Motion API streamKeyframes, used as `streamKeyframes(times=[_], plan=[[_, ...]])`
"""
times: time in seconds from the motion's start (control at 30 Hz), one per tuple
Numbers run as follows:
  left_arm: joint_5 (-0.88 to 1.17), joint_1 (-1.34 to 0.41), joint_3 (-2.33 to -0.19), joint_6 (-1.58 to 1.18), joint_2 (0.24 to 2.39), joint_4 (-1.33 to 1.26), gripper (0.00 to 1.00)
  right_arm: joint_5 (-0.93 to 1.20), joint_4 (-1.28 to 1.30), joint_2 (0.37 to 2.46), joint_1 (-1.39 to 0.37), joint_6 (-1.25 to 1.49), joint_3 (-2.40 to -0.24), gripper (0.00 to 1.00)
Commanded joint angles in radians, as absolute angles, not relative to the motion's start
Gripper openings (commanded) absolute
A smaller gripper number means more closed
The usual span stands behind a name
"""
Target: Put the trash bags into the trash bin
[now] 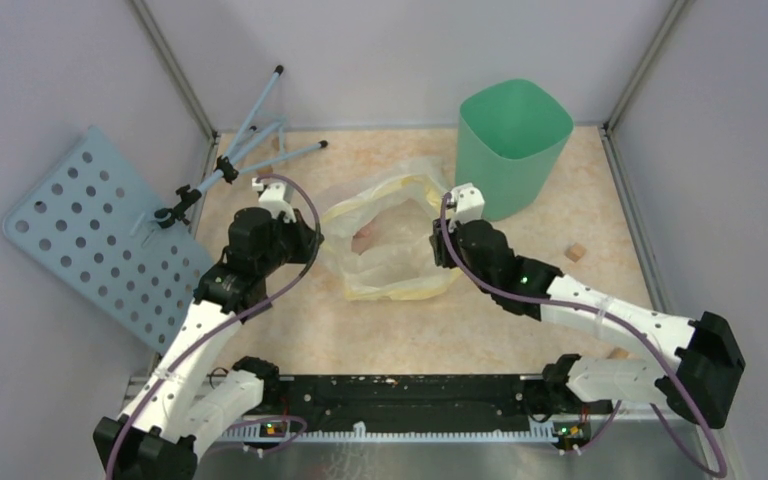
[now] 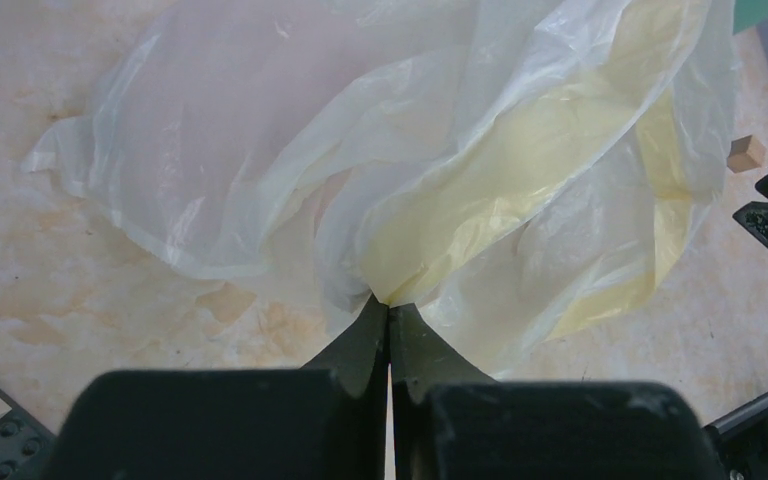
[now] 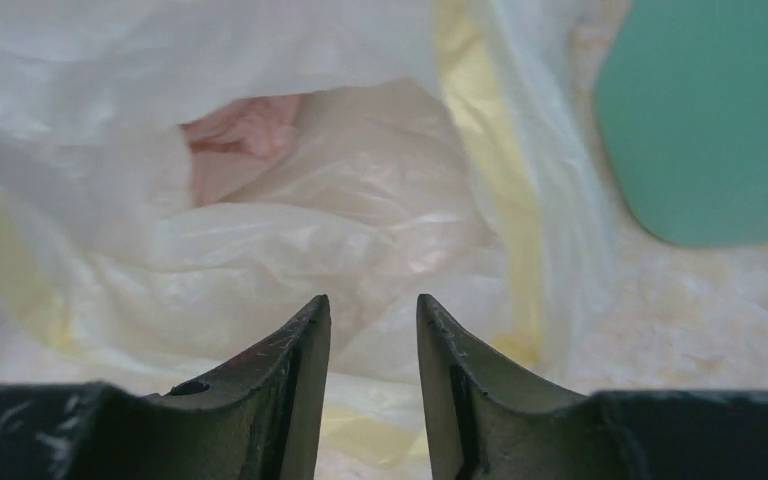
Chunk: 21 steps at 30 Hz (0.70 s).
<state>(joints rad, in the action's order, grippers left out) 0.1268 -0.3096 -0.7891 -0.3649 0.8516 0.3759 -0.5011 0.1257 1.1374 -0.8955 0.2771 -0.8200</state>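
Mottled beige table (image 1: 380, 330), grey walls (image 1: 50, 80), trash bin (image 1: 513, 145) at one o'clock. Left gripper (image 2: 389, 305) pinches the yellow bag (image 2: 480, 190); right gripper (image 3: 373, 305) part-open, empty; pink bag (image 3: 240, 140) crumpled inside yellow bag

Yellow bag (image 2: 480, 200) and trash bag (image 3: 243, 138) are crinkly plastic film, trash bin (image 1: 505, 172) smooth plastic.

Pale grey walls (image 1: 390, 50) enclose a mottled beige tabletop (image 1: 380, 335).
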Motion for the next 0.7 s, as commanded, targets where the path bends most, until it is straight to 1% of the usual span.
streamKeyframes(times=[0.0, 0.1, 0.17, 0.23, 0.3, 0.37, 0.43, 0.57, 0.67], plan=[[0.185, -0.311, -0.829, -0.373, 0.847, 0.379, 0.0, -0.334, -0.007, 1.158, -0.959, 0.254, -0.88, 0.36], [0.193, -0.311, -0.828, -0.382, 0.845, 0.383, 0.0, -0.278, -0.099, 1.236, -0.97, 0.288, -0.87, 0.33], [0.19, -0.311, -0.822, -0.393, 0.842, 0.381, 0.0, -0.26, -0.162, 1.304, -0.97, 0.303, -0.878, 0.25], [0.175, -0.311, -0.807, -0.408, 0.838, 0.366, 0.0, -0.273, -0.241, 1.365, -0.969, 0.321, -0.885, 0.19], [0.134, -0.31, -0.777, -0.441, 0.836, 0.335, 0.0, -0.287, -0.335, 1.418, -0.97, 0.345, -0.879, 0.15], [0.104, -0.306, -0.771, -0.459, 0.843, 0.333, 0.0, -0.302, -0.421, 1.473, -0.968, 0.37, -0.878, 0.15], [0.104, -0.307, -0.768, -0.468, 0.855, 0.323, 0.0, -0.32, -0.465, 1.536, -0.967, 0.396, -0.901, 0.23], [0.104, -0.303, -0.777, -0.478, 0.893, 0.315, 0.0, -0.317, -0.471, 1.666, -0.944, 0.473, -0.98, 0.27], [0.078, -0.297, -0.789, -0.504, 0.919, 0.332, 0.0, -0.272, -0.508, 1.731, -0.912, 0.523, -1.003, 0.29]])
